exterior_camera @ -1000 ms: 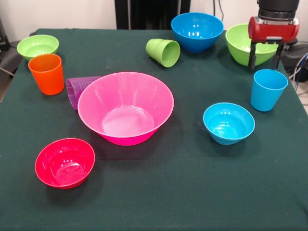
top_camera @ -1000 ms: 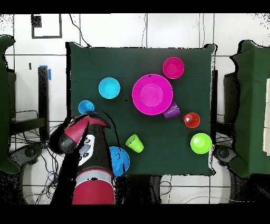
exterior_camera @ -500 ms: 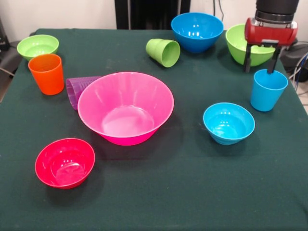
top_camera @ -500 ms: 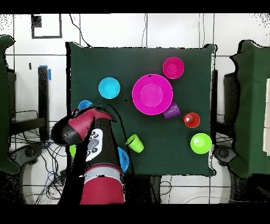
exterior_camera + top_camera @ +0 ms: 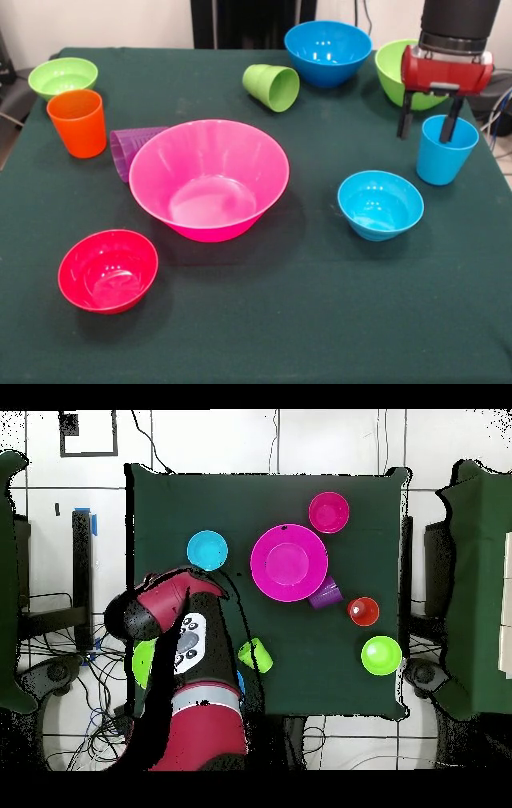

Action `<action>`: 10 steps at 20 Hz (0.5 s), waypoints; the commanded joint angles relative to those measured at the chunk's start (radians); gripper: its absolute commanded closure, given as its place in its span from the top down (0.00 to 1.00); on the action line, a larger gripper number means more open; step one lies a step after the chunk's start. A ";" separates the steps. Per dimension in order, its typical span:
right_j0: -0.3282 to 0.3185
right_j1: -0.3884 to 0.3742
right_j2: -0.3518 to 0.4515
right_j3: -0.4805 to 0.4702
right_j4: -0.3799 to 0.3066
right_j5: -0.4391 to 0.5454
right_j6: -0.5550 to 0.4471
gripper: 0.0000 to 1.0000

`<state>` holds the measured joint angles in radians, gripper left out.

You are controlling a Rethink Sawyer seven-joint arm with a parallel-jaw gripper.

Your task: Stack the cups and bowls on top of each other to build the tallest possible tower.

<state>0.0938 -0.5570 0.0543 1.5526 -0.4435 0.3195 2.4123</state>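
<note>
The large pink bowl [image 5: 208,180] [image 5: 289,562] stands mid-table. Round it are a red bowl [image 5: 108,270], a small light blue bowl [image 5: 380,204] [image 5: 207,550], a medium blue bowl [image 5: 328,52], a medium green bowl [image 5: 392,72] and a small green bowl [image 5: 62,78]. An orange cup [image 5: 78,122] stands upright. A purple cup [image 5: 130,148] and a green cup [image 5: 272,86] lie on their sides. My gripper [image 5: 428,126] is open at the upright light blue cup [image 5: 444,156]. One finger [image 5: 452,120] is over its mouth, the other is outside its left wall. Nothing is stacked.
The table's right edge [image 5: 496,184] runs close beside the light blue cup. In the overhead view my arm [image 5: 185,684] covers the light blue cup and most of the medium blue bowl. Cables lie off the table near that corner.
My gripper has come nearer and shifted left in the front view, from over the medium green bowl to the light blue cup's rim. No cup or bowl has moved.
</note>
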 commanded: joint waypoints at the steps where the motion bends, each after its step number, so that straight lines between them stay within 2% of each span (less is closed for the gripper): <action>1: 0.015 0.102 0.014 -0.087 -0.061 0.000 -0.023 1.00; 4: 0.062 0.126 -0.038 -0.142 -0.107 0.008 -0.037 1.00; 10: 0.082 0.190 -0.054 -0.196 -0.145 -0.016 -0.061 1.00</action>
<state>0.1558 -0.4553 -0.0129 1.4595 -0.4962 0.3193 2.4123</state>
